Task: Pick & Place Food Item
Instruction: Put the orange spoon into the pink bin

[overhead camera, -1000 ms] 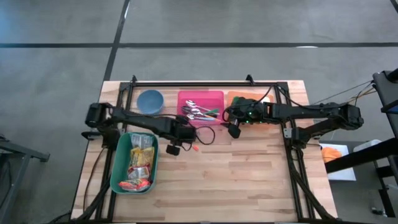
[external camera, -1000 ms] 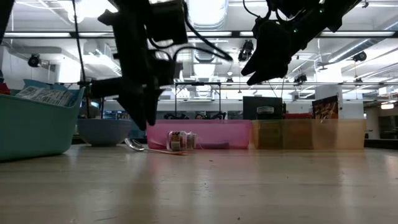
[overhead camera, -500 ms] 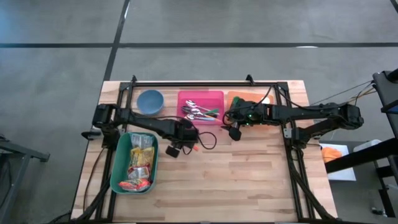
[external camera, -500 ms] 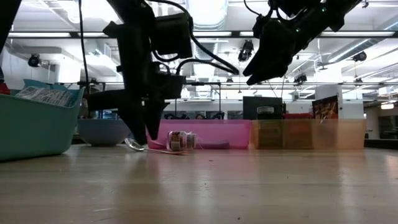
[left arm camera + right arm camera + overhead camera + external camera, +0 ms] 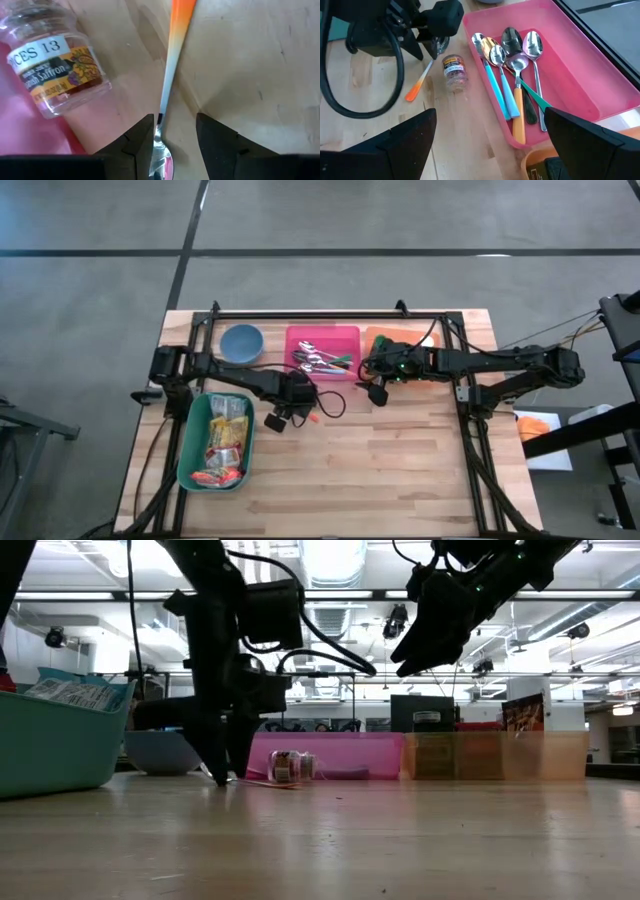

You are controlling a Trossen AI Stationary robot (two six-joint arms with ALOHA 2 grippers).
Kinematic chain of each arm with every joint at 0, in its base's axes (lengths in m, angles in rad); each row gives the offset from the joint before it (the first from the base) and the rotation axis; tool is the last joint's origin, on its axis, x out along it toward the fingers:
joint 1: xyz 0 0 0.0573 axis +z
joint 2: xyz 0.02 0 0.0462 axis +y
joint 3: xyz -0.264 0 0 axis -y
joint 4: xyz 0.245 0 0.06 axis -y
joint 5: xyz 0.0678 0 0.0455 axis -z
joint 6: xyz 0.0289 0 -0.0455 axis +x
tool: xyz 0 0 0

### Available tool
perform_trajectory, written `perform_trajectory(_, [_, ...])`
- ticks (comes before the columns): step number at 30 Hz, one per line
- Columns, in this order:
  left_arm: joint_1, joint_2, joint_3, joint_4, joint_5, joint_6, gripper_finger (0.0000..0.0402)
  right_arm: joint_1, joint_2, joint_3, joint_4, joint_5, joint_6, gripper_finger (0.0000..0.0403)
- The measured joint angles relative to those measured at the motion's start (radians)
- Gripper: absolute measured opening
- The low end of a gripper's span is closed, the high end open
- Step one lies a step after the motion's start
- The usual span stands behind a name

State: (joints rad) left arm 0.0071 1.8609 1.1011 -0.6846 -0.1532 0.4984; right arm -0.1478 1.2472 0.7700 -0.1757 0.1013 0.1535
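An orange-and-white-handled spoon (image 5: 170, 75) lies flat on the wooden table, its metal bowl (image 5: 161, 162) toward the pink tray. My left gripper (image 5: 174, 145) points down over it and is open. Its fingers stand on either side of the spoon's neck, with the tips down at the tabletop (image 5: 224, 776). A small clear spice jar (image 5: 55, 70) lies on its side against the pink tray (image 5: 580, 85). My right gripper (image 5: 485, 150) hangs open above the table near the tray's right end (image 5: 378, 390), with nothing between its fingers.
The pink tray holds several spoons (image 5: 512, 60). A green basket (image 5: 190, 445) of food packets stands at the near left and a blue bowl (image 5: 241, 343) at the far left. An orange container (image 5: 385, 338) sits right of the tray. Bare tabletop (image 5: 380, 470) spreads toward the near edge.
My left gripper has come down to the tabletop and rolled a little about its own axis. Its fingertips now stand at the spoon's bowl end. Its opening is unchanged. The spoon and jar have stayed where they were.
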Motion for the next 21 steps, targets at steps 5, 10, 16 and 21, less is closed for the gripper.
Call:
perform_trajectory(5, [0.003,-0.005,-0.024,0.018,0.038,-0.001,0.0134,0.000,0.000,0.000,0.000,0.000,0.001,0.0365])
perform_trajectory(10, [0.002,-0.004,-0.025,0.016,0.051,-0.005,0.0062,0.000,0.000,0.000,0.001,0.000,0.004,0.0365])
perform_trajectory(16, [0.001,-0.003,-0.027,0.024,0.052,-0.017,0.0009,0.000,0.000,0.000,0.001,0.000,0.004,0.0365])
perform_trajectory(21, [-0.001,-0.007,-0.027,0.018,0.049,-0.049,0.0002,0.000,0.000,0.000,0.001,0.000,0.003,0.0365])
